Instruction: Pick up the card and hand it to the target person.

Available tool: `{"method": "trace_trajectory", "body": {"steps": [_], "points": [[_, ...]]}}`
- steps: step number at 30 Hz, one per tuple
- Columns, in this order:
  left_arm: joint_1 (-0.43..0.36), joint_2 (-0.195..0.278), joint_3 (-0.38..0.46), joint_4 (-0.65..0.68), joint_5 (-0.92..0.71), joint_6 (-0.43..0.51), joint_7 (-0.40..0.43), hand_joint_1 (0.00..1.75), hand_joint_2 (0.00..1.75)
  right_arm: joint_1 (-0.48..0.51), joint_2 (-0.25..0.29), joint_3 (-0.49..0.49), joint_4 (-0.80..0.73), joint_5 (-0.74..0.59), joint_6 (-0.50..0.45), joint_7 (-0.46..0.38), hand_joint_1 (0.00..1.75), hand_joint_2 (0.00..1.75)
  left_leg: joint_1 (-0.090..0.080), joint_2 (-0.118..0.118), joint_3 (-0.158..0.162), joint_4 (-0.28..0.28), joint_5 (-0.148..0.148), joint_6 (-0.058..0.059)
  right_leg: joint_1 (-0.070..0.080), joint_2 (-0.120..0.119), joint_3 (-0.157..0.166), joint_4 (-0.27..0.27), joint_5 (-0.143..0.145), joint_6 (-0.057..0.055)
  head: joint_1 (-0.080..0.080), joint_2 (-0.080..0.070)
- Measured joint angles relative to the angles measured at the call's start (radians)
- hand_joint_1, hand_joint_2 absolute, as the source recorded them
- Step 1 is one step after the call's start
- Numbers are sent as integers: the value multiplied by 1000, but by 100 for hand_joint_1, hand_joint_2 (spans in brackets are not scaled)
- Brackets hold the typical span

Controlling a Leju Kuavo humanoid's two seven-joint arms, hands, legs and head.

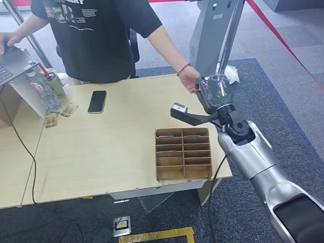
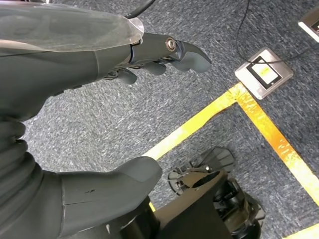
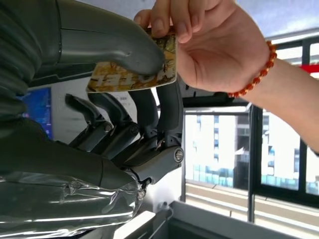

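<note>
A thin, glossy card [image 3: 131,69] printed in yellow and brown, its lettering too distorted to read, is pinched between the thick grey thumb and dark fingers of the robot's right hand [image 3: 124,99], raised off the table's far right corner. A person's hand [image 3: 211,45], a red bead bracelet [image 3: 255,74] at the wrist, grips the card's far end with thumb and fingertips. The silver right arm [image 1: 259,162] reaches past the table's right edge, its wrist wrapped in clear plastic.

On the pale wood-grain table [image 1: 114,152], a brown cardboard tray [image 1: 183,154] of slotted compartments sits at the near right corner. A black phone [image 1: 97,102] lies flat near the far edge, and two small cards [image 1: 61,114] lie toward the far left corner, with open tabletop between.

The left hand [image 2: 112,114] hangs over grey carpet crossed by yellow tape [image 2: 233,104], fingers apart and holding nothing.
</note>
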Motion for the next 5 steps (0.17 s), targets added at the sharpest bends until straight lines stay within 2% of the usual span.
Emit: {"method": "trace_trajectory", "body": {"steps": [1, 2, 5], "points": [[-1, 0, -1, 0, 0, 0, 0, 0, 175, -8, 2, 5, 15, -23, 18, -16, 19, 175, 0, 0, 0, 0, 0, 0, 0, 0, 0, 0, 0, 0, 0, 0], [-1, 0, -2, 0, 0, -1, 0, 0, 175, -11, 4, 10, 23, -46, 35, -31, 0, 175, 0, 0, 0, 0, 0, 0, 0, 0, 0, 0, 0, 0, 0, 0], [-1, 1, -2, 0, 2, -1, 0, 0, 175, -14, 6, 22, 35, -105, 87, -63, 0, 175, 0, 0, 0, 0, 0, 0, 0, 0, 0, 0, 0, 0, 0, 0]]}}
